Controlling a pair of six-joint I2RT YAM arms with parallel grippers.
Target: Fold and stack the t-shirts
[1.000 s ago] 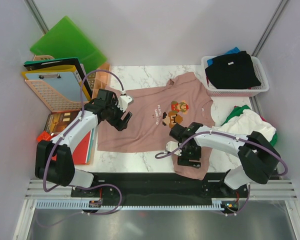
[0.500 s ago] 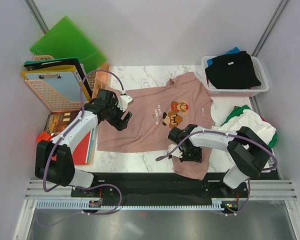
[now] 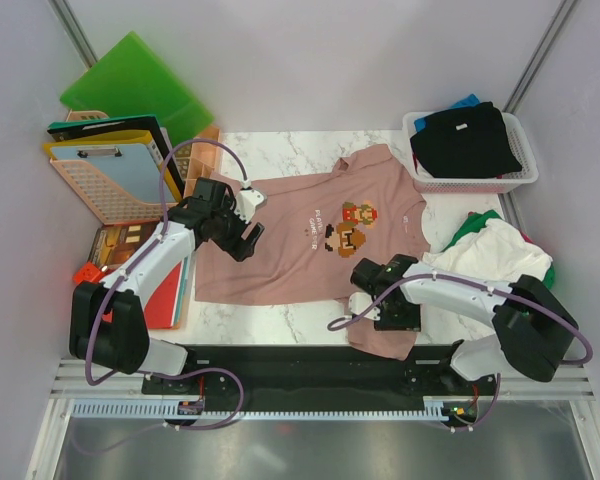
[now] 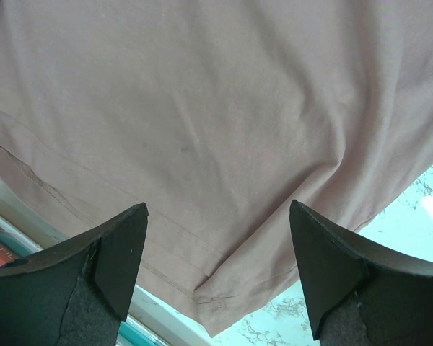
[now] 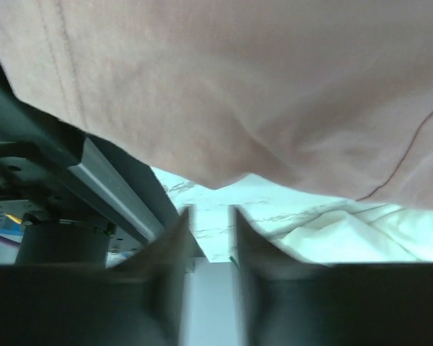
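The dusty pink t-shirt (image 3: 300,240) with the pixel print lies spread on the marble table (image 3: 280,150), one part hanging over the near edge. My left gripper (image 3: 247,243) hovers open over its left side. In the left wrist view a hemmed corner of the pink cloth (image 4: 202,130) lies below and between the wide jaws (image 4: 218,209). My right gripper (image 3: 388,310) is over the shirt's near right part. In the blurred right wrist view its fingers (image 5: 211,210) stand a narrow gap apart with nothing between them, just short of the pink cloth (image 5: 238,86). A white t-shirt (image 3: 490,250) lies over a green one (image 3: 467,225) at right.
A white basket (image 3: 470,183) at the back right holds a black t-shirt (image 3: 465,140) and a blue one (image 3: 467,101). Left of the table are a green folder (image 3: 135,85), a pink rack (image 3: 110,185) and a red folder (image 3: 165,300). A black rail (image 3: 280,365) runs along the near edge.
My right gripper's jaws have narrowed from wide to a slim gap, and the right arm has shifted and stretched out to the right. The left arm has not moved.
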